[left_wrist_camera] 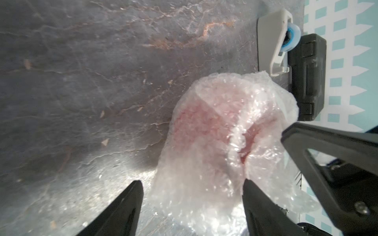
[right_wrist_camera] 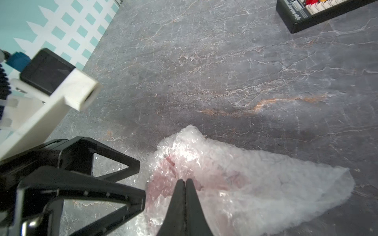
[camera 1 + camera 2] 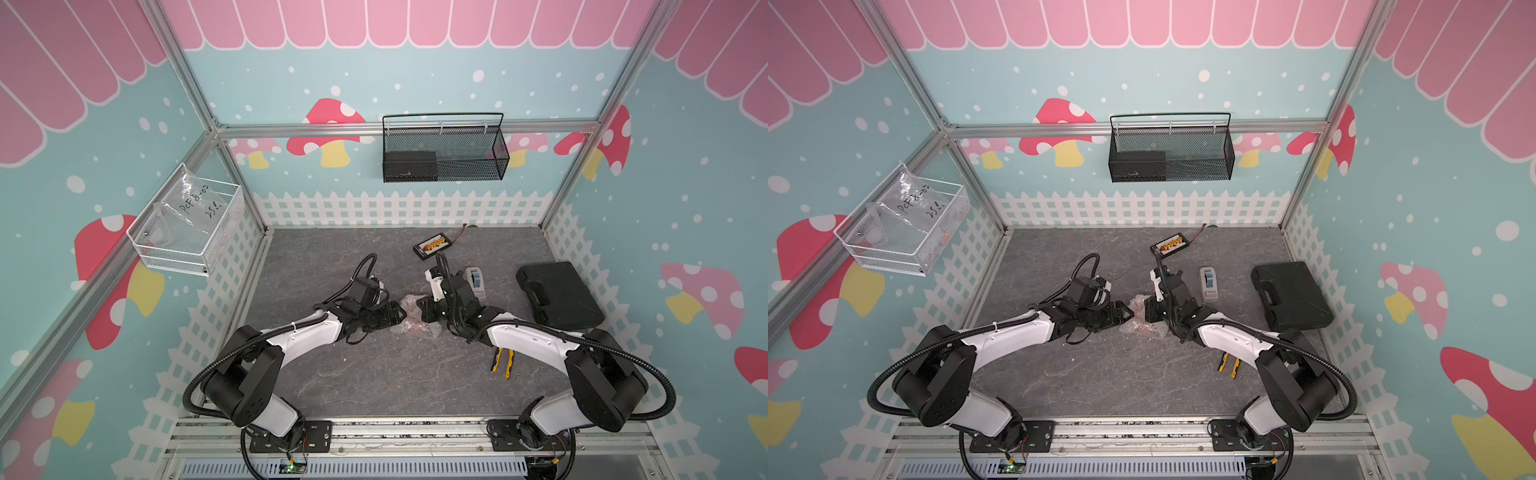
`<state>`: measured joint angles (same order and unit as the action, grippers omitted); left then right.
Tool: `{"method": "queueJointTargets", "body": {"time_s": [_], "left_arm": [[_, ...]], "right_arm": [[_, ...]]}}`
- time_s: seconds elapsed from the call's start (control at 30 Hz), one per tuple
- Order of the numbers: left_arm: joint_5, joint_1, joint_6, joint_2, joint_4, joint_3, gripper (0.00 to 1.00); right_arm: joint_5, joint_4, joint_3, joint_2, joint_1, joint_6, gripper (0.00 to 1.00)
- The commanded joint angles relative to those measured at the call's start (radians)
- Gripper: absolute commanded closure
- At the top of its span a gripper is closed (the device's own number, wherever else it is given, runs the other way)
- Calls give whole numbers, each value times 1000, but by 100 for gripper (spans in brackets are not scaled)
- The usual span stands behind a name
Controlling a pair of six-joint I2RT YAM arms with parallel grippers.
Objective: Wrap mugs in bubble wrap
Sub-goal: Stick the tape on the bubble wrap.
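I am looking down on a grey stone-patterned table (image 3: 374, 374), where both arms reach in and meet near the middle. The bubble wrap (image 3: 415, 322) lies there as a crumpled bundle between the two grippers.

In the left wrist view a red blur shows through the plastic. This is the mug (image 1: 194, 126), covered all over and resting on the table. It is too hazy for me to make out the rim or handle.

The left gripper (image 1: 192, 181) is spread wide, with the near end of the bundle lying between its fingers. One fingertip is against the wrap and the other is clear of it, over bare table.

The right gripper (image 2: 185, 180) has its fingers pressed together, tips down on the wrap over the red patch. I cannot tell whether a fold of plastic is caught between them. Beyond it, a loose flap of wrap lies flat on the table.

On the right side of the table, a tape dispenser (image 3: 475, 280) sits near the bundle. A black case (image 3: 559, 297) lies further out, and yellow-handled pliers (image 3: 503, 362) lie beside the right arm. A small black board (image 3: 432, 246) lies toward the back wall.
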<state>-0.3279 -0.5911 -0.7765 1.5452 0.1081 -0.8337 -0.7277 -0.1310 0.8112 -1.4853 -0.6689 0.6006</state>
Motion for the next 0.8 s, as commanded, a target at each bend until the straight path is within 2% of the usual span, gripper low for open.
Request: {"method": "queueJointTargets", "body": {"time_s": [0.0,0.2,0.37,0.47,0.57,0.6,0.77], "left_arm": [[-2,-19,-53,38,-77,-3,28],[35,-41,-106,62,-106,-11,56],[91,-59,-147,73,-59,-47,71],[131,-70,-210,80,-61,-53,86],[161,-73,-269,83,-63,-58,97],[173,-73,-286,81,-64,-59,100],[186,-81,-334,71,-77,-69,100]], "right_arm": [[15,-41,2,30,-28,10,100],[17,-71,-6,39,-58,34,100],[23,-102,-28,45,-84,54,100],[33,-132,-69,61,-87,71,100],[31,-168,-102,80,-96,89,100],[36,-173,-110,90,-101,92,100],[58,-231,-160,128,-110,105,100]]}}
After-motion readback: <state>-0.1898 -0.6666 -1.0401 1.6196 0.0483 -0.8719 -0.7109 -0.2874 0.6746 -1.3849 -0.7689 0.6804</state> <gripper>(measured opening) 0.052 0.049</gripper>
